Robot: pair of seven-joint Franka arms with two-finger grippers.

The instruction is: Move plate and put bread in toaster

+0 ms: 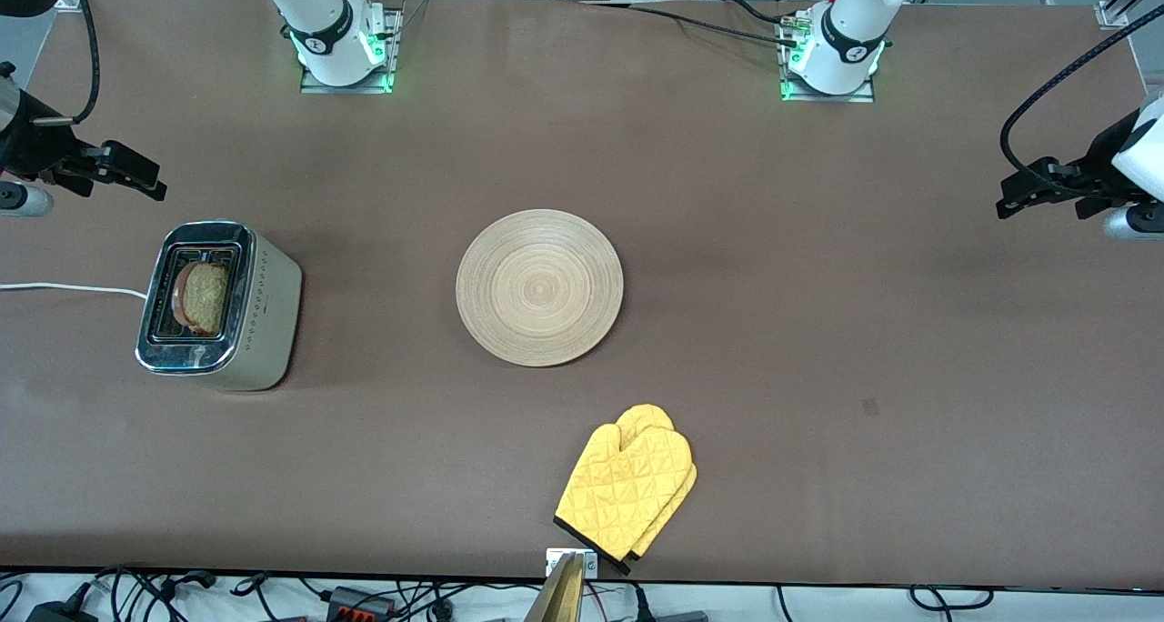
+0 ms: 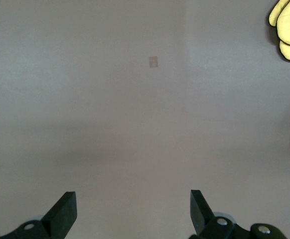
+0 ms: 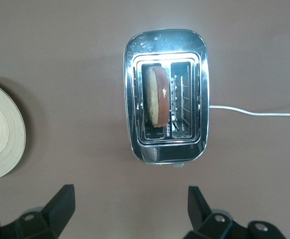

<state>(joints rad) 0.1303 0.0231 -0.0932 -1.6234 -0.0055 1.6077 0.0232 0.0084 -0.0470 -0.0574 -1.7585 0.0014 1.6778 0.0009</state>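
The toaster (image 1: 218, 304) stands at the right arm's end of the table, its white cord (image 1: 64, 287) running off the edge. The bread (image 1: 202, 296) stands in one slot, its top sticking out; it also shows in the right wrist view (image 3: 157, 102) inside the toaster (image 3: 165, 42). The wooden plate (image 1: 539, 286) lies bare at mid-table, and its edge shows in the right wrist view (image 3: 0, 132). My right gripper (image 1: 136, 178) is open and holds nothing, over the table beside the toaster (image 3: 130, 209). My left gripper (image 1: 1023, 195) is open and holds nothing, over bare table at the left arm's end (image 2: 133, 211).
A yellow quilted oven mitt (image 1: 627, 490) lies near the table's front edge, nearer to the front camera than the plate; it also shows in the left wrist view (image 2: 288, 27). A small square mark (image 1: 870, 406) is on the brown tabletop.
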